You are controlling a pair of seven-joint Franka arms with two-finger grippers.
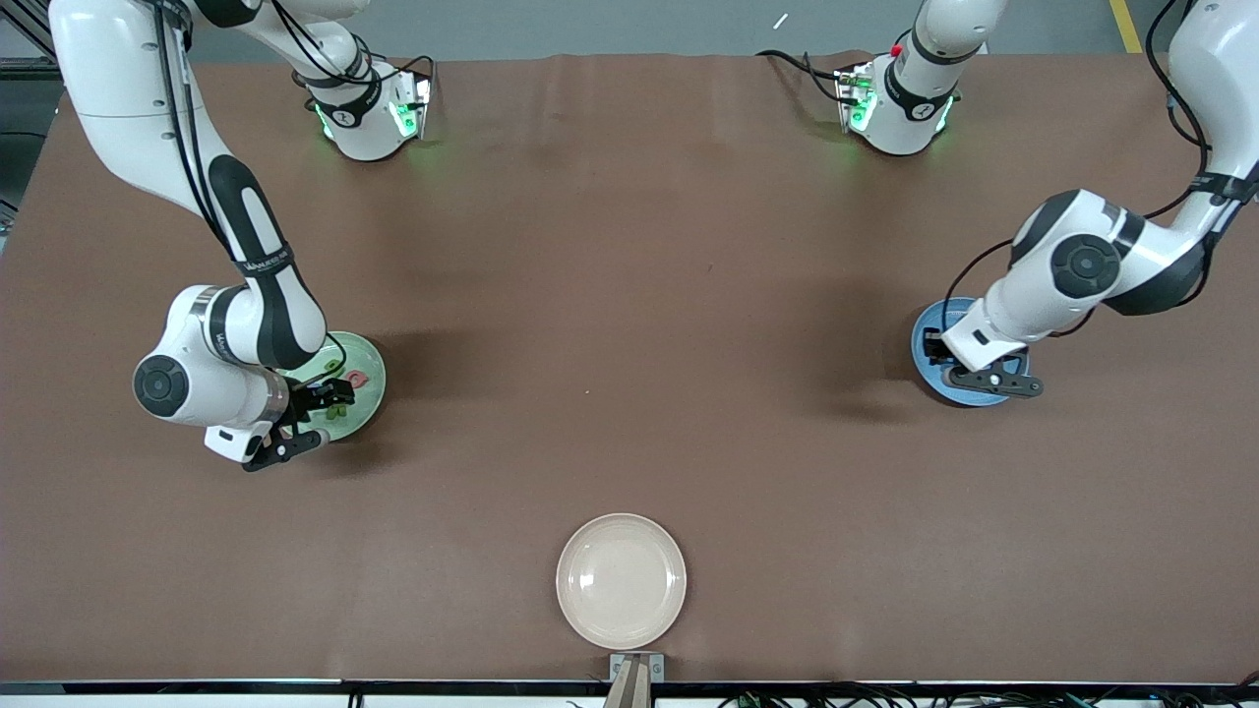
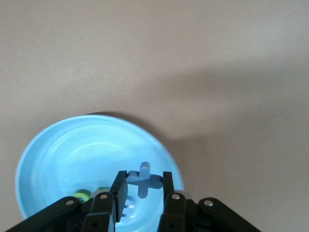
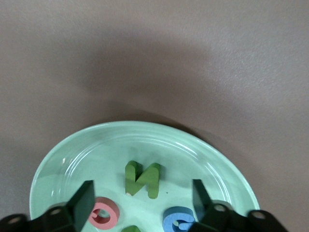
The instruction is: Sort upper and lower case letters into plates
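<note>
My right gripper (image 1: 310, 421) hangs open over the pale mint green plate (image 1: 366, 379). In the right wrist view a green letter N (image 3: 142, 180) rests in that plate (image 3: 145, 128) between the spread fingers, touching neither. A pink letter (image 3: 105, 212) and a blue letter (image 3: 177, 220) lie beside it. My left gripper (image 1: 993, 382) is over the bright blue plate (image 1: 925, 344). It is shut on a blue cross-shaped letter (image 2: 144, 180) just above the plate (image 2: 72, 150), where green letters (image 2: 82, 195) lie partly hidden by a finger.
A cream-beige plate (image 1: 621, 580) sits near the table's front edge, midway between the two arms' ends. The arm bases stand along the edge farthest from the front camera.
</note>
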